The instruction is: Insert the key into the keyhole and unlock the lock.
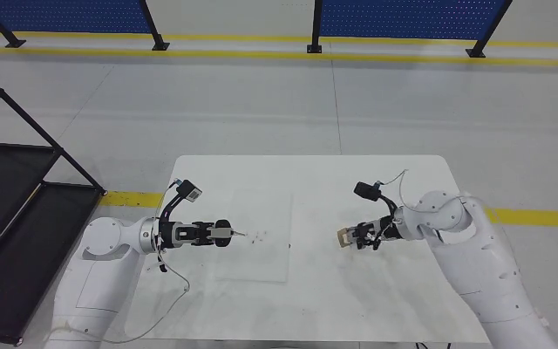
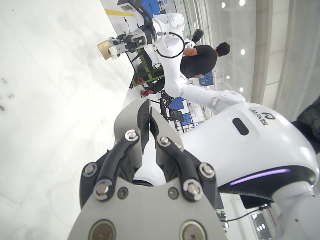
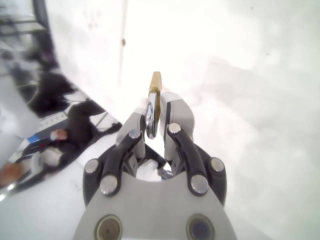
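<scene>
My left gripper (image 2: pixel 149 112) has its fingers (image 2: pixel 130 123) pressed together, the ribbed pads meeting at the tips; whether the key sits between them I cannot tell. It is raised well above the left part of a thin pale sheet (image 1: pixel 261 262) and points across the table (image 1: pixel 366 297) toward the other arm; a few dark specks (image 1: pixel 253 236) mark the sheet just beyond its tips. My right gripper (image 3: pixel 157 98) is clamped on the lock (image 3: pixel 156 81); the chrome shackle (image 3: pixel 150 119) runs back between the two fingers, and the brass body juts out past the fingertips. From above, the lock sits over the right half of the table, off the sheet's right edge, with its brass end turned toward the left gripper; from the left wrist I see that same brass body at the front of the right gripper, held edge-on between the white finger pads. The two grippers face each other along nearly one line and are well apart, with the right part of the sheet and a strip of bare table between them. The sheet's right edge shows from the right wrist as a faint straight line running away beyond the lock.
</scene>
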`<control>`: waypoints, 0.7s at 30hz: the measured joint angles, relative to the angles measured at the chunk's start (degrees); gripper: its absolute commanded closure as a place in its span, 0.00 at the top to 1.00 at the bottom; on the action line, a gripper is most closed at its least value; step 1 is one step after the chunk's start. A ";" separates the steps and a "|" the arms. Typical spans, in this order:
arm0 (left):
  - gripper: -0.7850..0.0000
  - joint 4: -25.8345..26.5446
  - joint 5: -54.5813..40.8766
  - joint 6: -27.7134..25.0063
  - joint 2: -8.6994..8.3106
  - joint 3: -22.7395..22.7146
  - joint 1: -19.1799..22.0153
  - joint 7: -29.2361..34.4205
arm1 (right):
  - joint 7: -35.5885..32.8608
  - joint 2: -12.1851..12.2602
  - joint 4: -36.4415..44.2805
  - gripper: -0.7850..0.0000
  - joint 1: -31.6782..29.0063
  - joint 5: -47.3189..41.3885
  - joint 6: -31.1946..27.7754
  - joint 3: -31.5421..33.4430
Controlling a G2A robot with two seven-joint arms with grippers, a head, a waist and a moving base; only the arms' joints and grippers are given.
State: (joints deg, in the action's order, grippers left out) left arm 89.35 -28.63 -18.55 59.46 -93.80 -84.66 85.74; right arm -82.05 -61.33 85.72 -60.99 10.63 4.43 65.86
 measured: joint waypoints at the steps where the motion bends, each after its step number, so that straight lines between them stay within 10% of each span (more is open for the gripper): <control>1: 0.00 0.00 0.00 0.00 0.00 0.00 0.00 0.00 | 0.52 0.06 -0.56 0.00 -0.89 -2.97 -1.53 1.05; 11: 0.00 0.00 0.00 0.00 0.00 0.00 0.00 0.00 | 4.72 -0.08 -3.29 0.00 -7.87 -28.42 -13.74 5.95; 21: 0.00 0.00 0.00 0.00 0.00 0.00 0.00 0.00 | 3.64 -0.05 -3.18 0.00 -7.91 -28.96 -12.79 5.54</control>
State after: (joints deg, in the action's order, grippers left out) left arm 89.35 -28.63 -18.55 59.46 -93.80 -84.66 85.74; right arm -78.42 -61.38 82.53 -68.90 -18.33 -8.36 71.40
